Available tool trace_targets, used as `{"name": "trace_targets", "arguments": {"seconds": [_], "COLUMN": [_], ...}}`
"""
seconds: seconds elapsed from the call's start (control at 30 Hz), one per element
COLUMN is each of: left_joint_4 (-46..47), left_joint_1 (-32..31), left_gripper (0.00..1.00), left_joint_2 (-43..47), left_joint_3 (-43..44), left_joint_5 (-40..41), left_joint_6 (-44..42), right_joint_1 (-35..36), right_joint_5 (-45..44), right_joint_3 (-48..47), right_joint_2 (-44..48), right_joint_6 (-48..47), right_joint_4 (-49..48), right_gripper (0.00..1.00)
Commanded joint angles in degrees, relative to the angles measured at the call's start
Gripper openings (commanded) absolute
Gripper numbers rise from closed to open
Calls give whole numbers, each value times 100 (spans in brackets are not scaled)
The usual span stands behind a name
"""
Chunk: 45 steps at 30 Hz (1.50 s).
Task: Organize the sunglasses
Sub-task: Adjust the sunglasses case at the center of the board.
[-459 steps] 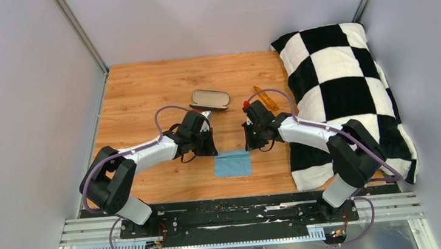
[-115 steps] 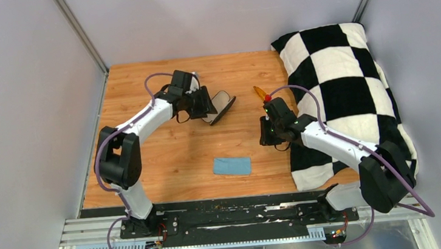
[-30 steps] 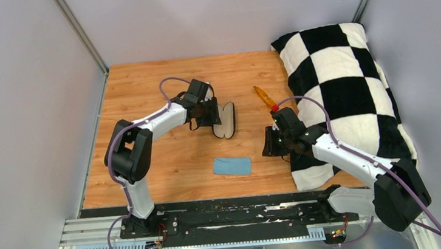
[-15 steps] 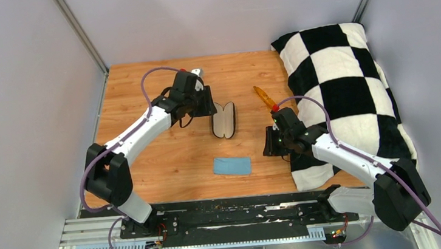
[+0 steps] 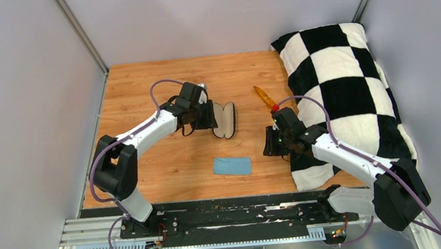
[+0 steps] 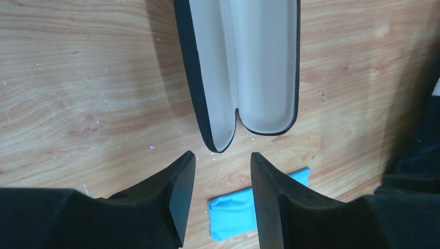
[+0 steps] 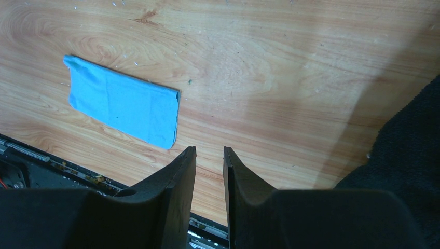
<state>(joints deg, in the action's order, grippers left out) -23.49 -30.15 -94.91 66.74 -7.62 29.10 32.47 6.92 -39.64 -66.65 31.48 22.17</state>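
The amber-orange sunglasses point(image 5: 264, 98) lie on the wood beside the pillow, beyond my right arm. The black case point(image 5: 224, 119) lies open, its pale lining up, and also shows in the left wrist view point(image 6: 244, 67). My left gripper point(image 5: 206, 115) sits just left of the case, open and empty; in its own view point(image 6: 222, 155) its tips are just short of the case's end. My right gripper point(image 5: 270, 144) hovers over bare wood, narrowly open and empty point(image 7: 209, 150). The sunglasses are out of both wrist views.
A light-blue cloth point(image 5: 232, 165) lies folded near the front edge, also in the left wrist view point(image 6: 236, 212) and the right wrist view point(image 7: 124, 107). A black-and-white checkered pillow point(image 5: 343, 94) fills the right side. Grey walls enclose the table.
My left gripper drew back from the open case toward the far left, then came back beside it. The case, cloth and right arm have moved; the sunglasses have not.
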Motion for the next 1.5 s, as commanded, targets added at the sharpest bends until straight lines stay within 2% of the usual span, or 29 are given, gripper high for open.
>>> {"name": "trace_targets", "arguments": {"seconds": [0.0, 0.2, 0.27, 0.53, 0.57, 0.63, 0.73, 1.13, 1.47], "left_joint_4": [195, -325, -586, -369, -422, -466, -294, -218, 689], "left_joint_1": [-35, -11, 57, 190, 219, 308, 440, 458, 432], "left_gripper": [48, 48, 39, 32, 29, 18, 14, 13, 11], "left_joint_2": [-180, -759, -1030, -1468, -1539, -1705, -1799, -1984, -1584], "left_joint_3": [62, 1129, 1493, 1743, 1813, 1904, 1822, 1402, 106], "left_joint_5": [-95, 299, 453, 491, 588, 541, 198, 245, -234], "left_joint_6": [-12, -225, -209, -30, -28, -11, 80, 83, 701], "right_joint_1": [-9, -17, -13, -21, -26, -21, -24, -23, -33], "right_joint_5": [-130, -156, -155, -249, -260, -246, -235, -324, -404], "right_joint_3": [-58, -29, -27, 66, 82, 67, 8, -19, -26], "right_joint_2": [-19, 31, 67, 304, 303, 258, 204, 177, 146], "right_joint_6": [-86, -43, -44, -37, -42, -69, -109, -130, -96], "right_joint_4": [156, 147, 153, 257, 254, 261, 278, 283, 265], "right_gripper": [32, 32, 32, 32, 32, 32, 31, 31, 31]}}
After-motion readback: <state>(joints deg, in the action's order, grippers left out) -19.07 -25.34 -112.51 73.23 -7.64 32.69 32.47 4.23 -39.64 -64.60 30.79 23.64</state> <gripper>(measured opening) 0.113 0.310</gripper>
